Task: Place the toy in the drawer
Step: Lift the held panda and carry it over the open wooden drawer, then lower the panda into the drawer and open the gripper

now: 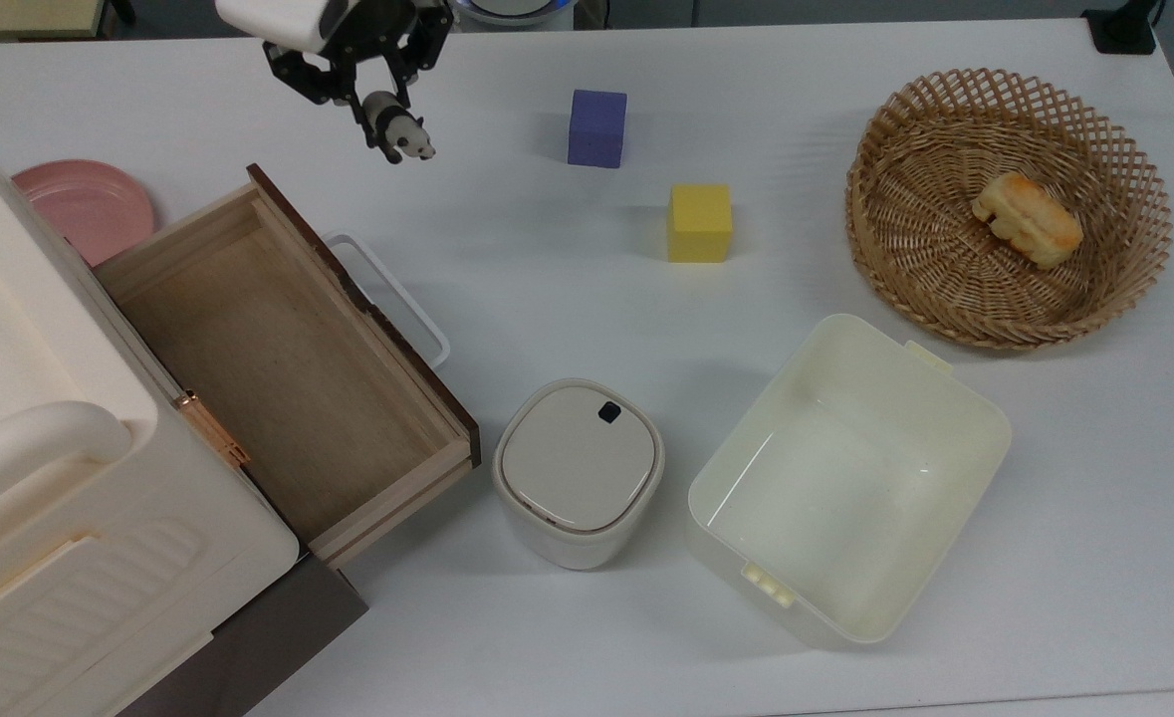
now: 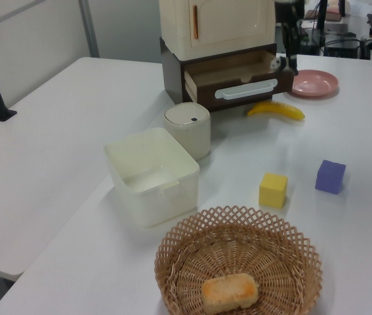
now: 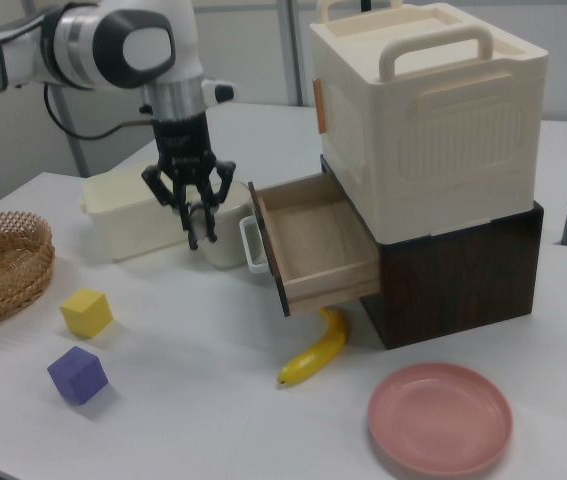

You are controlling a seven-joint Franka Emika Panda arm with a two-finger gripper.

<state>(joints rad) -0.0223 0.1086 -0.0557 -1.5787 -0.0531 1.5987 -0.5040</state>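
The toy [image 1: 402, 136], a tiny black-and-white panda, hangs in the air with my gripper [image 1: 379, 108] shut on it, above the table beyond the drawer's far corner in the top view. In the left view the toy [image 2: 276, 63] sits under the gripper [image 2: 285, 58], right by the drawer's front corner. The drawer [image 1: 268, 358] is pulled open, a light-wood tray with a dark front and a white loop handle [image 1: 397, 294]; its floor is bare. In the right view the gripper [image 3: 201, 228] hangs to the left of the drawer [image 3: 313, 235].
A purple cube [image 1: 596, 127] and a yellow cube [image 1: 699, 223] stand on the white table. A wicker basket [image 1: 945, 319] holds a bread piece. A cream bin [image 1: 985, 418] and a lidded container [image 1: 579, 468] sit near the drawer. A banana [image 2: 276, 109] and a pink plate [image 1: 84, 204] lie by the cabinet [image 3: 423, 110].
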